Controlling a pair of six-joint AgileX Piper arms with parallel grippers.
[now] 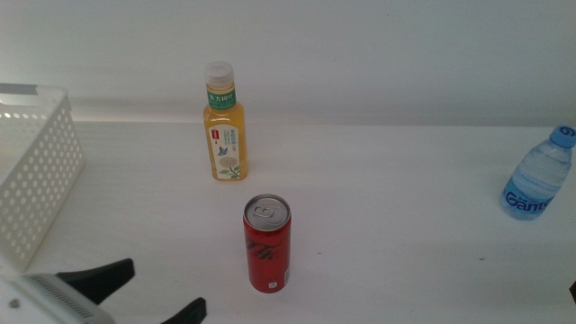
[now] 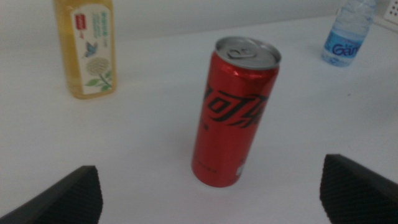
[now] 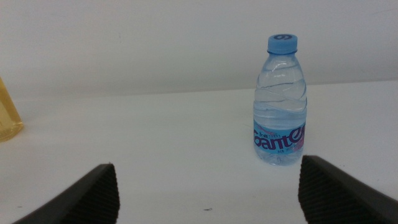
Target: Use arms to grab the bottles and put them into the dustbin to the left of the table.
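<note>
From my remote station, the left gripper (image 1: 148, 292) hangs just short of the slim red can (image 1: 267, 243), jaws spread wide and empty, lined up as if to straddle it. The can stands upright on the white table (image 1: 405, 270); beyond it stands the yellow tea bottle (image 1: 224, 124), and the blue-capped water bottle (image 1: 538, 175) stands well to the can's right. There my right gripper (image 3: 208, 193) faces that bottle, open and empty. The perforated dustbin (image 1: 36, 171) sits off the can's left.
</note>
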